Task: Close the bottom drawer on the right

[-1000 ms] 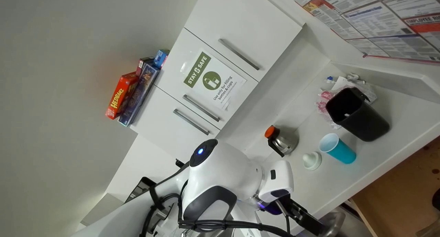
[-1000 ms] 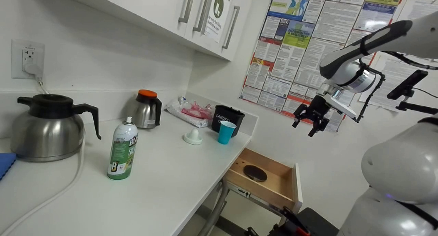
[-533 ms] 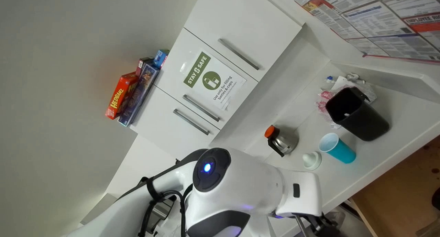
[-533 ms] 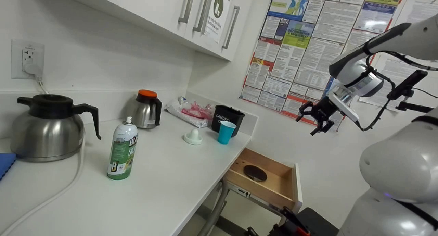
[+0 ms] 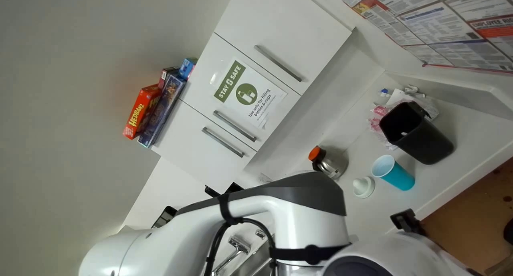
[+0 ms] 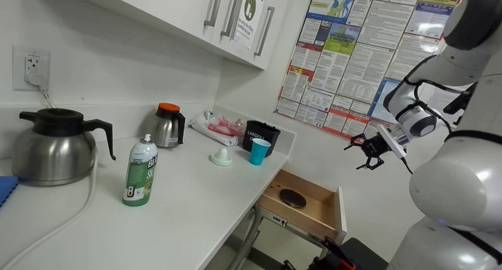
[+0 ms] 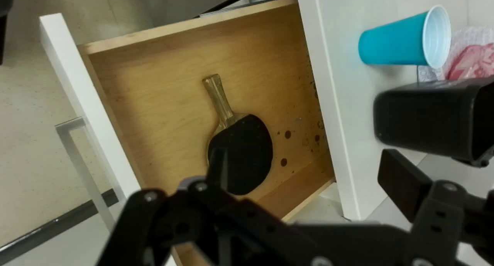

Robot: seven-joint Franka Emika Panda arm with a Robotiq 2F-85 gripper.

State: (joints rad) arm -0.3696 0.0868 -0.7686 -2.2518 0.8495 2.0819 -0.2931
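The wooden drawer [image 6: 298,217] with a white front panel [image 6: 341,211] stands pulled out under the counter. In the wrist view its inside [image 7: 166,84], front panel [image 7: 83,92] and grey bar handle [image 7: 87,173] show. A black paddle with a wooden handle [image 7: 251,142] lies in it; it also shows in an exterior view [image 6: 292,198]. My gripper [image 6: 352,158] is open with nothing between its fingers. It hangs in the air above the drawer, apart from it. In the wrist view the gripper [image 7: 305,156] is spread wide, one finger over the paddle, one over the counter side.
The white counter [image 6: 188,219] edge runs beside the drawer. A teal cup [image 6: 259,151], black bin [image 6: 261,135], white lid [image 6: 221,157], small carafe [image 6: 168,125], spray can [image 6: 141,172] and large carafe [image 6: 59,148] stand on it. Black equipment [image 6: 341,258] is below the drawer front.
The arm has swung and turned; in an exterior view the gripper has shifted slightly right and lower, its fingers now pointing more sideways. It stays open. The drawer has not moved.
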